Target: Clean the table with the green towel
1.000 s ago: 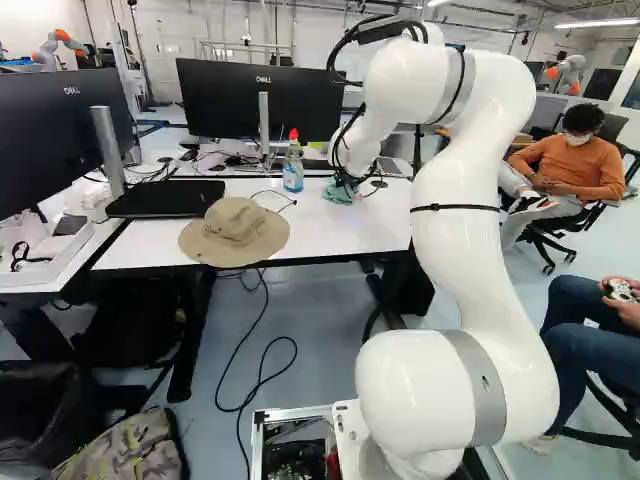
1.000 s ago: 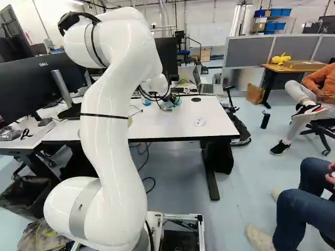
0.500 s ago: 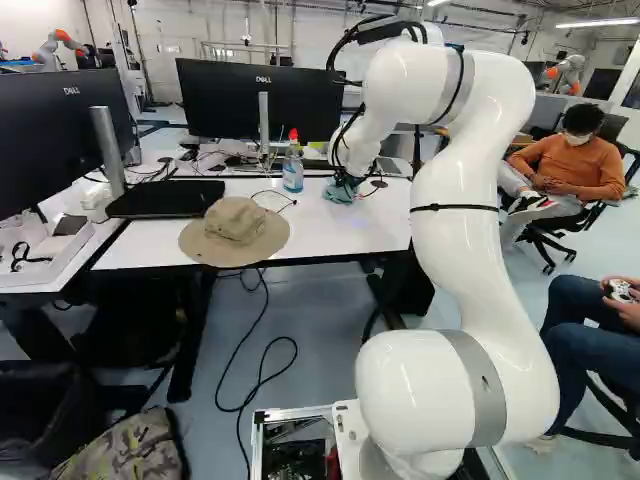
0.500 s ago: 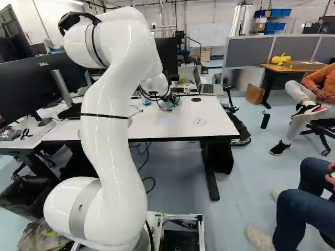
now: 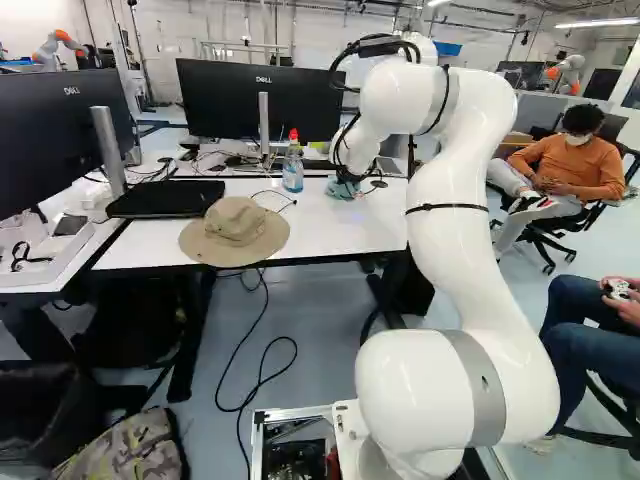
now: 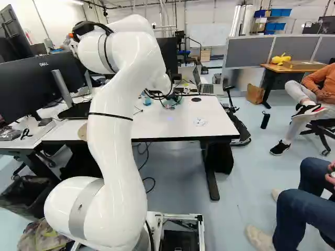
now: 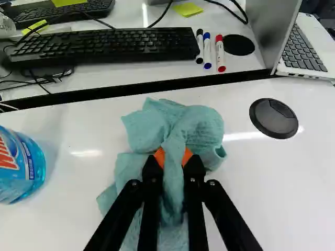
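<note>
Over the far part of the white table (image 5: 325,238), my gripper (image 5: 347,179) is low down with the green towel (image 5: 342,190) at its tip. In the wrist view the gripper (image 7: 174,157) is shut on the bunched towel (image 7: 198,125), a fold of it pinched between the orange pads. The cloth spreads ahead of and beneath the fingers and looks to lie on the tabletop. A round drawn mark (image 6: 200,122) shows on the table's nearer right part in the right base view.
A blue spray bottle (image 5: 293,172) stands beside the towel. The brimmed hat (image 5: 235,232) lies at the table's near edge. A black cable cap (image 7: 274,118) sits in the tabletop. Beyond the seam are a keyboard (image 7: 104,47), markers (image 7: 207,51) and a laptop (image 7: 306,49).
My arm's upper part has tipped forward, shifting left in the left base view and right in the right base view. The towel, still gripped, has shifted slightly. The base has not moved.
</note>
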Available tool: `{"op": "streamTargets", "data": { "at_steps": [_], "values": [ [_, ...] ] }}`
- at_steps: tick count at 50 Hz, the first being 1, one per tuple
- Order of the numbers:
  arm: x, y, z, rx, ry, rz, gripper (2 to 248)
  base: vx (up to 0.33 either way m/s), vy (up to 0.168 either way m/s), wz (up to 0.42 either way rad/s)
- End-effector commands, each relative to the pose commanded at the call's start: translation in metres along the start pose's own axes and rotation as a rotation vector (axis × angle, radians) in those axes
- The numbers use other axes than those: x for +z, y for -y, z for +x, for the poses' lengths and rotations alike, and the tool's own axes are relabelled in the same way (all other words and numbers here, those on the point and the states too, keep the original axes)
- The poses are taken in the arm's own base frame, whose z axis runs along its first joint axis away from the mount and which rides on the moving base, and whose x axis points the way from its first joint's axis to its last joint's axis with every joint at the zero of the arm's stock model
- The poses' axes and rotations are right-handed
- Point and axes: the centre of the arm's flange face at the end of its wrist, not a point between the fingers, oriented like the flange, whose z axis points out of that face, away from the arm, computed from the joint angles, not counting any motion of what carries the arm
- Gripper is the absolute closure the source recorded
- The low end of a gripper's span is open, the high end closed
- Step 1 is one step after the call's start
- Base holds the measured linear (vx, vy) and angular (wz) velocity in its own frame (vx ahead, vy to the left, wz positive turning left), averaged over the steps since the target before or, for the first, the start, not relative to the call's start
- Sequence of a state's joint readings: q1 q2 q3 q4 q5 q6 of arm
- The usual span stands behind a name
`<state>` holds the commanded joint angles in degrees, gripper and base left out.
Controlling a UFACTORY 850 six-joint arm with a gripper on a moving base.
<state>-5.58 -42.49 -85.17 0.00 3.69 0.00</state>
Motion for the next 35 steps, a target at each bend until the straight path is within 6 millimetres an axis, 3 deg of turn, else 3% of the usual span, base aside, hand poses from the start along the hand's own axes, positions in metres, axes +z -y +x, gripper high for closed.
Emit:
{"op": "streamTargets", "data": {
  "at_steps": [11, 35],
  "values": [
    [0.007, 0.015, 0.004, -0.014, -0.009, 0.015, 197, 0.000, 0.000, 0.000],
    [-0.003, 0.056, -0.002, -0.053, 0.001, 0.055, 197, 0.000, 0.000, 0.000]
  ]
}}
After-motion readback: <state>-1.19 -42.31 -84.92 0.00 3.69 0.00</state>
